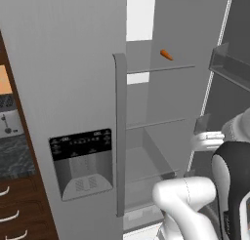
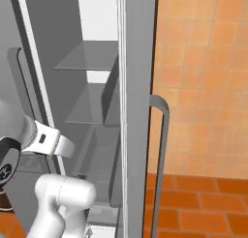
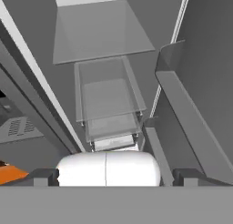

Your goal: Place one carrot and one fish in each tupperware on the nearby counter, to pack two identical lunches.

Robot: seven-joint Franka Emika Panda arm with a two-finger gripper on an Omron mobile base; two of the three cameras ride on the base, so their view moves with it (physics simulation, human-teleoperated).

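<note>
The tool [image 3: 105, 177] is spread wide and empty, pointing into the open fridge [image 1: 161, 136]. A carrot [image 1: 166, 54] lies on the upper shelf [image 1: 161, 68], probably light, stiff and smooth; grip its middle across the width. The door bins [image 3: 191, 104] and shelf edges narrow the way in.

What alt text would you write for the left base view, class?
An open grey fridge holds a single carrot on its upper shelf. The white robot arm rises at lower right; a closed door with dispenser panel stands left.
</note>
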